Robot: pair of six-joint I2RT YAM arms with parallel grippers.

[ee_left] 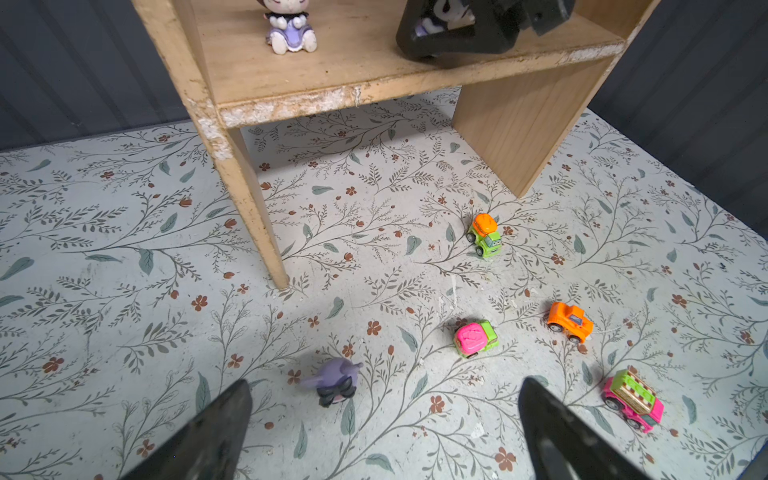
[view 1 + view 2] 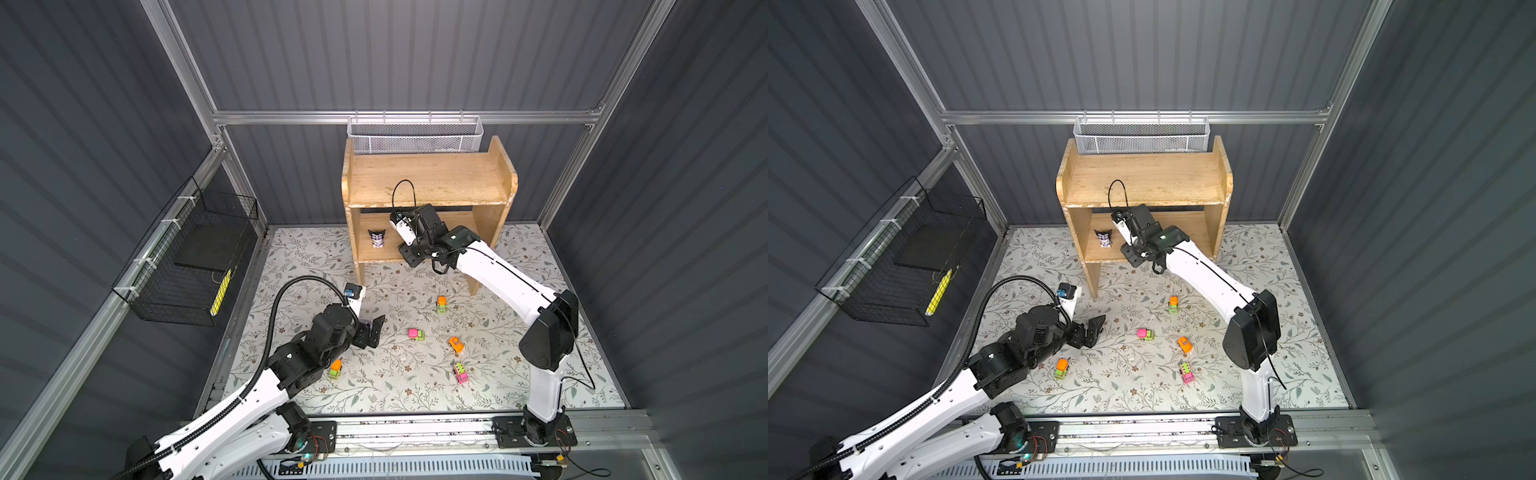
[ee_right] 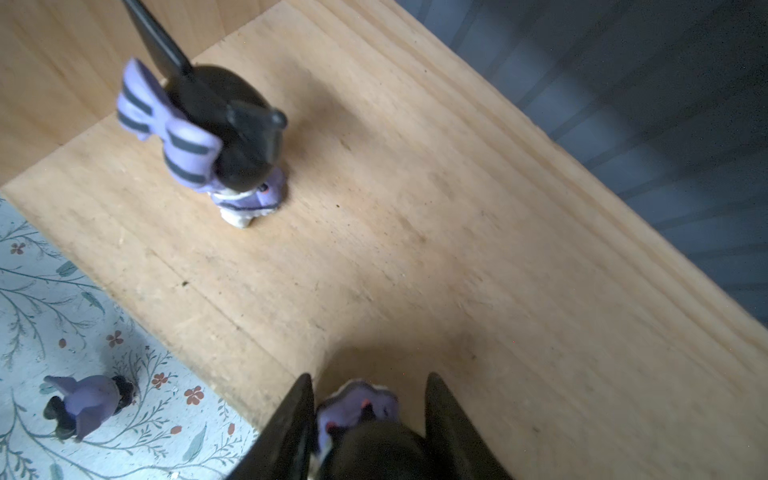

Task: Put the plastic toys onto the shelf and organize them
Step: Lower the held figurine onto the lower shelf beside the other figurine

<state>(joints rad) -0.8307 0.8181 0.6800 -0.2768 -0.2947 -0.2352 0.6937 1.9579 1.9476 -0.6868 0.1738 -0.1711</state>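
The wooden shelf (image 2: 428, 183) (image 2: 1142, 178) stands at the back. One black-and-lilac figurine (image 2: 377, 239) (image 3: 216, 137) stands upright on its lower tier. My right gripper (image 2: 413, 253) (image 3: 368, 386) reaches into that tier, shut on a second figurine (image 3: 357, 411) just above the board. A third figurine (image 1: 332, 382) (image 3: 83, 405) lies on its side on the floor mat. My left gripper (image 2: 370, 332) (image 1: 386, 386) hovers open over it, the toy nearer one finger. Several neon cars lie on the mat, among them a pink-green one (image 2: 416, 334) (image 1: 476, 338) and an orange one (image 2: 456, 345) (image 1: 569, 322).
A white mesh basket (image 2: 415, 133) hangs behind the shelf's top. A black wire basket (image 2: 187, 266) is fixed to the left wall. An orange-green car (image 2: 336, 369) sits close under my left arm. The shelf's front leg (image 1: 249, 208) stands near my left gripper.
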